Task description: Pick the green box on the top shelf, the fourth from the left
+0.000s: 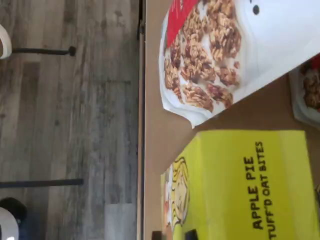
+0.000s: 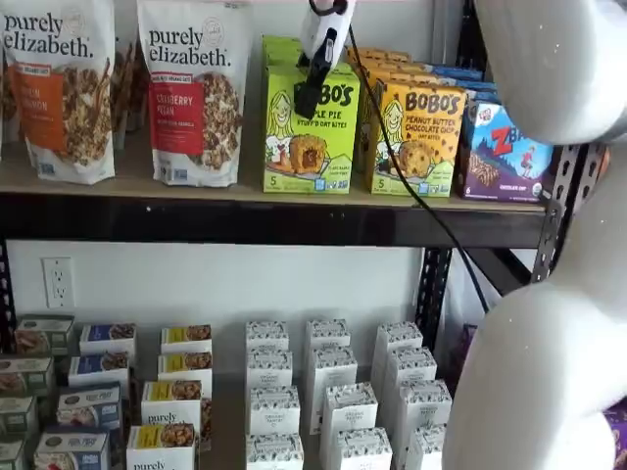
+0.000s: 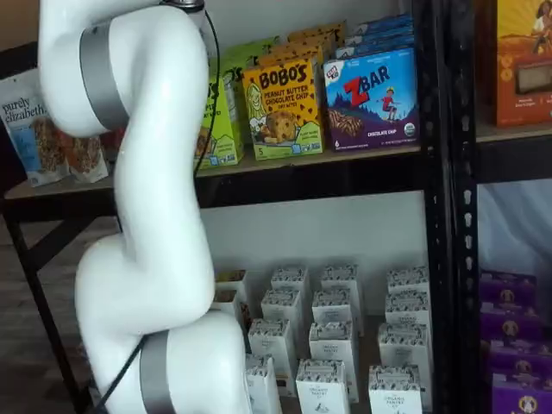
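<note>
The green box (image 2: 309, 137) stands upright on the top shelf (image 2: 196, 220), between a granola bag and a yellow-orange box. In a shelf view my gripper (image 2: 307, 106) hangs from above right in front of the box's upper face, its black fingers (image 2: 314, 80) overlapping the printed front. The fingers show as one dark bar, so no gap can be made out, and I cannot tell if they touch the box. The wrist view shows the green box (image 1: 245, 185) close up with "APPLE PIE" lettering. My own arm covers part of the green box (image 3: 226, 121) in a shelf view.
Two Purely Elizabeth granola bags (image 2: 196, 88) stand left of the box; one shows in the upper right of the wrist view (image 1: 210, 55). A yellow-orange Bobo's box (image 2: 419, 137) and a blue ZBar box (image 2: 509, 152) stand to the right. White cartons (image 2: 323, 392) fill the lower shelf. My arm (image 3: 155, 216) is in front.
</note>
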Robot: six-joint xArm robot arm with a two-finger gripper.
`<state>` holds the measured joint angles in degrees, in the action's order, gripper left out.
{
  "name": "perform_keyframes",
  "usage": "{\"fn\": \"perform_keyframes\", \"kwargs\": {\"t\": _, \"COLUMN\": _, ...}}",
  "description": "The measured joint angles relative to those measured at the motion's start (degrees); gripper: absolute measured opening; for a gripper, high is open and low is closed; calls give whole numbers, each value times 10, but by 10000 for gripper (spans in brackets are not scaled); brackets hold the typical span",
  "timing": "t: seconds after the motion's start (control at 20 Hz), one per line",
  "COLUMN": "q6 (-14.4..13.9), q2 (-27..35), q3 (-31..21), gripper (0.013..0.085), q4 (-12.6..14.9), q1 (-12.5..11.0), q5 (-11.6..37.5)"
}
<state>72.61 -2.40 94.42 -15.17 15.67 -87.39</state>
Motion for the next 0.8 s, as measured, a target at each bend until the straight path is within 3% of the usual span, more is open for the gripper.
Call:
{"fn": "perform_keyframes", "kwargs": {"t": 0.25, "q6": 1, "q2": 13, "q3": 23, "gripper": 610, "q4": -8, "q1": -4, "q5": -30}}
{"fn": "perform_keyframes", "kwargs": {"t": 0.8, "q6": -1, "q2": -2, "q3": -1, "gripper": 610, "q4": -2, "q1": 1, "q5": 7}}
